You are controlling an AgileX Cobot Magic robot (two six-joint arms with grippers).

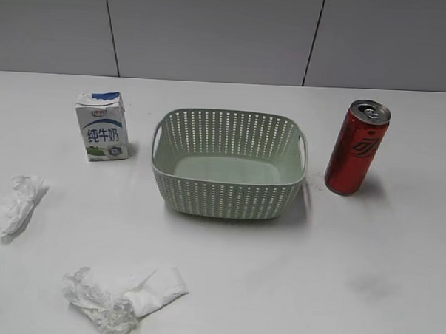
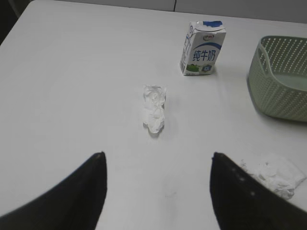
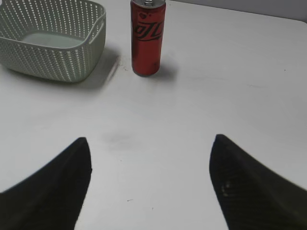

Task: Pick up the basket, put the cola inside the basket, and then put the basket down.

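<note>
Exterior view, from the near edge of the white table (image 1: pixel 395 293): a crumpled tissue (image 1: pixel 121 296) lay closest, at the lower left, with a second, smaller wad (image 1: pixel 18 204) further left and a little beyond it. Past these, near the middle of the table, the basket (image 1: pixel 230 164) sat upright on the surface, empty, its pale green slotted walls and a cut-out handle on each short side in plain sight. The cola (image 1: pixel 357 147) stood upright just beside the basket's right end, apart from it, silver top and pull tab facing up. A white-and-blue milk carton (image 1: pixel 102 126) stood upright on the basket's left, also apart from it. A grey panelled wall (image 1: pixel 214 33) closed the far side. Neither arm appeared in this view.

From the left wrist, the left gripper (image 2: pixel 158 191) hung above bare table with its two dark fingers (image 2: pixel 76 196) spread wide and nothing between them. Ahead of it lay the smaller wad (image 2: pixel 154 108), the larger tissue (image 2: pixel 273 173) was beside the right finger, and the carton (image 2: pixel 201 48) and one end of the basket (image 2: pixel 280 81) stood farther off.

From the right wrist, the right gripper (image 3: pixel 151 187) was likewise spread wide and empty over bare table. Well ahead stood the cola (image 3: pixel 148 37), with the basket (image 3: pixel 53 40) to its left.
</note>
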